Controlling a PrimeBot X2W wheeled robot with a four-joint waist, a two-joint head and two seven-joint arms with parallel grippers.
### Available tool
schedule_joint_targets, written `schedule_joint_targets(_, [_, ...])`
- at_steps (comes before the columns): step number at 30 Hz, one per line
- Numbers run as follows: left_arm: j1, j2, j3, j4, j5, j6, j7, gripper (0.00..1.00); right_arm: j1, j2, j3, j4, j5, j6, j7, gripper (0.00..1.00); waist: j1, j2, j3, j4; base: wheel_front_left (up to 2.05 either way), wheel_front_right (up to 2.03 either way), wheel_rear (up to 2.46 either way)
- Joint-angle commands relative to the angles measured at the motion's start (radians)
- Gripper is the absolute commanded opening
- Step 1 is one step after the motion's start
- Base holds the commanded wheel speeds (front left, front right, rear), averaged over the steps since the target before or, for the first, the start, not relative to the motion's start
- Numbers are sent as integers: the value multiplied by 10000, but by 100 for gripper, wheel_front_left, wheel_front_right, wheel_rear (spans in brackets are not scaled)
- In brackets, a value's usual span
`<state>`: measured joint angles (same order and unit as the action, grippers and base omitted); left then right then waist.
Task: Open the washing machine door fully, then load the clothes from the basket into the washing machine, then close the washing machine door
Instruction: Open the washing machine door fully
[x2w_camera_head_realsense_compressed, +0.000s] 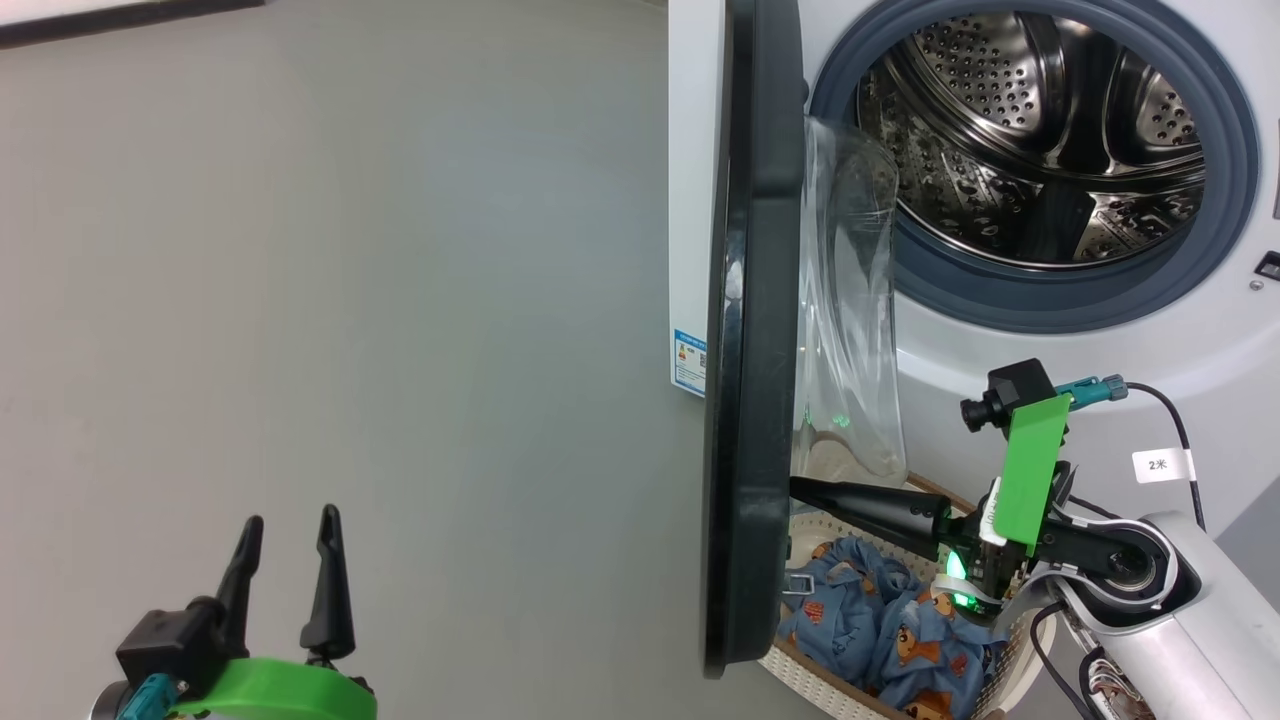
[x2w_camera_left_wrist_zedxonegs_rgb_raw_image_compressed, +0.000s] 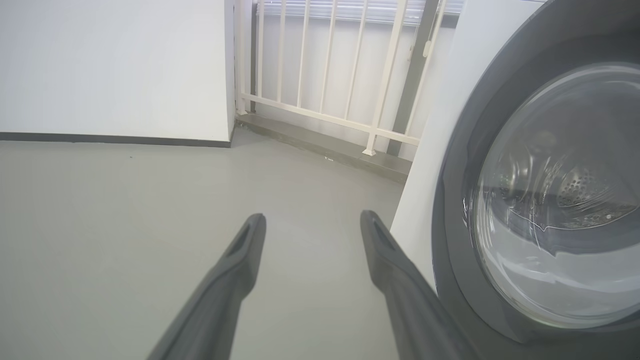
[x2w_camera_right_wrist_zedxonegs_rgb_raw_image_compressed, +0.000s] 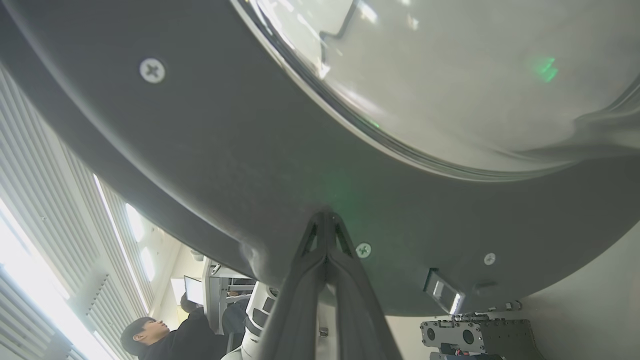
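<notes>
In the head view, our left claw (x2w_camera_head_realsense_compressed: 291, 515) has its fingers spread apart with nothing between them, above bare floor (x2w_camera_head_realsense_compressed: 400, 250). Well to its right, the washing machine door (x2w_camera_head_realsense_compressed: 750, 350) stands open, edge-on to us. Our right claw (x2w_camera_head_realsense_compressed: 797, 488), fingers pressed together and empty, points its tips at the door's inner side. Just beneath that claw sits the basket (x2w_camera_head_realsense_compressed: 1010, 650) with the clothes (x2w_camera_head_realsense_compressed: 870, 610) in it. The washing machine (x2w_camera_head_realsense_compressed: 1100, 360) rises behind the claw.

In the left wrist view, the left claw (x2w_camera_left_wrist_zedxonegs_rgb_raw_image_compressed: 312, 217) gapes over the floor (x2w_camera_left_wrist_zedxonegs_rgb_raw_image_compressed: 125, 240), and the door (x2w_camera_left_wrist_zedxonegs_rgb_raw_image_compressed: 452, 225) is close beside its right finger.

In the right wrist view, the right claw (x2w_camera_right_wrist_zedxonegs_rgb_raw_image_compressed: 325, 217) is closed, its tips against the door's (x2w_camera_right_wrist_zedxonegs_rgb_raw_image_compressed: 225, 150) dark inner rim. The glass bowl (x2w_camera_right_wrist_zedxonegs_rgb_raw_image_compressed: 450, 75) bulges just beyond the tips. A person (x2w_camera_right_wrist_zedxonegs_rgb_raw_image_compressed: 165, 335) sits past the rim.
</notes>
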<state>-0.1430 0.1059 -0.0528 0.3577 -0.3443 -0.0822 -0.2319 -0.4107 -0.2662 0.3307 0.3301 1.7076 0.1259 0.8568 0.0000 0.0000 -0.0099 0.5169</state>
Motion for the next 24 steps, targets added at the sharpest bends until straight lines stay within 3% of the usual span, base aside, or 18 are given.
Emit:
schedule_joint_targets(1, [-175, 223, 283, -304, -110, 50, -58, 100, -346, 75, 87, -289, 55, 48, 46, 0, 0, 0, -11, -11, 0, 0, 0])
schedule_joint_targets(11, [-165, 234, 154, -229, -178, 55, -64, 100, -256, 40, 15, -419, -100, 48, 9, 0, 0, 0, -99, -463, 0, 0, 0])
schedule_joint_targets(13, [-140, 251, 147, -230, -197, 60, -67, 100, -226, 22, -19, -548, -108, 48, 14, 19, 0, 0, -125, -621, 0, 0, 0])
schedule_joint_targets(15, [-122, 267, 128, -234, -215, 55, -65, 100, -195, 1, -94, -736, -118, 48, -28, 48, 0, 0, -141, -807, 0, 0, 0])
schedule_joint_targets(17, [-121, 285, 117, -237, -232, 60, -58, 100, -158, -42, -161, -924, -169, 48, -81, 97, 0, 0, -146, -1014, 0, 0, 0])
schedule_joint_targets(24, [-154, 314, 61, -287, -278, 86, -65, 100, 92, -140, -320, -1567, -542, 48, -420, 100, 0, 0, -196, -1873, 0, 0, 0])
